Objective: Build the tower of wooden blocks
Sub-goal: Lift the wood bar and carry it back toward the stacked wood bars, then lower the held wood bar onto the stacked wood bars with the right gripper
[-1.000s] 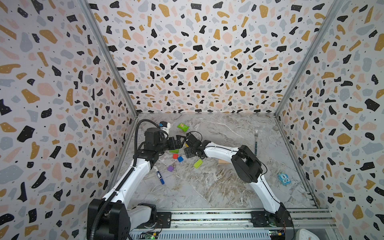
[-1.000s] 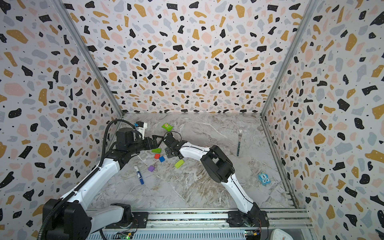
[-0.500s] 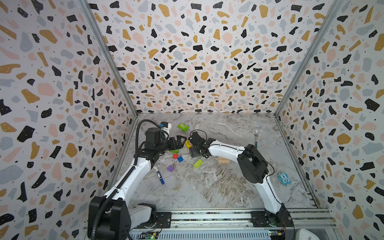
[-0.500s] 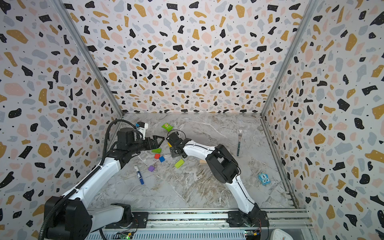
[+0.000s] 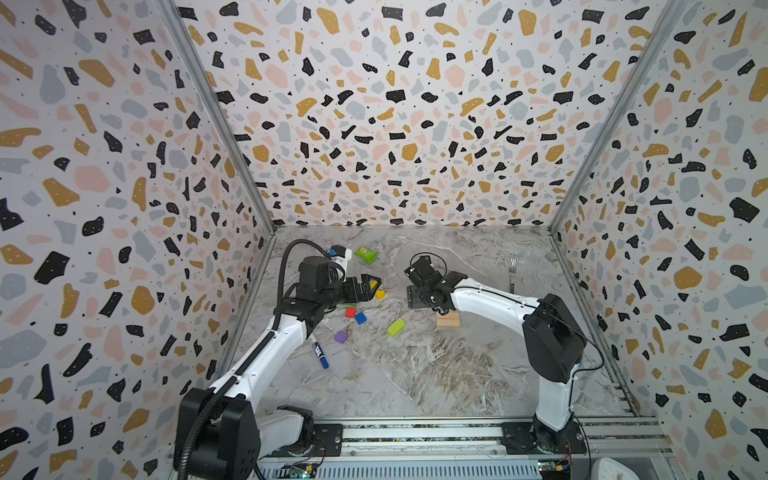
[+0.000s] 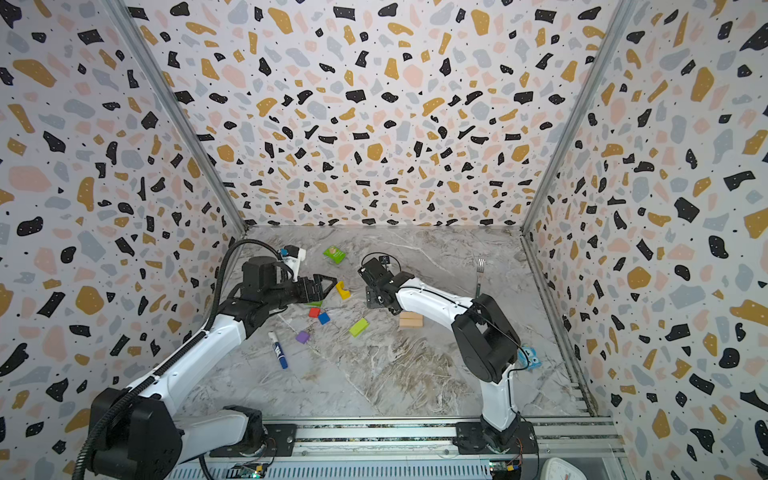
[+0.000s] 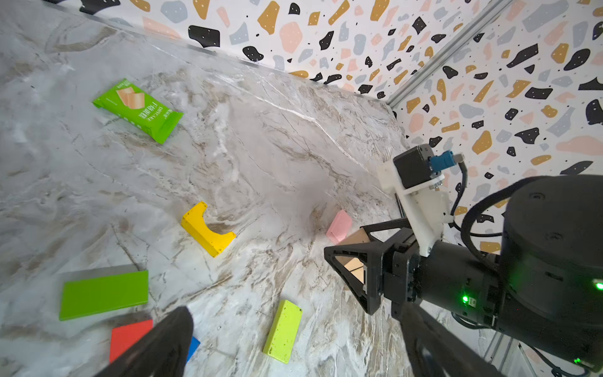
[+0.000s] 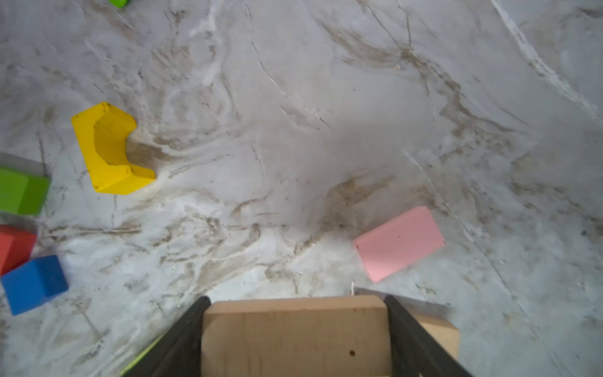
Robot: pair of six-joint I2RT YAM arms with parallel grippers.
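tan bar sits clamped in the right tool, jaws three-quarters apart around its length. second tan bar lies flat on the bench just base-side of that tool, long axis across a top view, the right arm the nearer; i judge the held piece goes down beside it, parallel. pink bar lies close beyond, lime bar to its left, open bench toward the base. left tool gapes wide, empty, by the yellow arch.

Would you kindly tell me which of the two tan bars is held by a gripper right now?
The tan bar clamped in the right gripper; the other tan bar lies free on the table, gripped by nothing.
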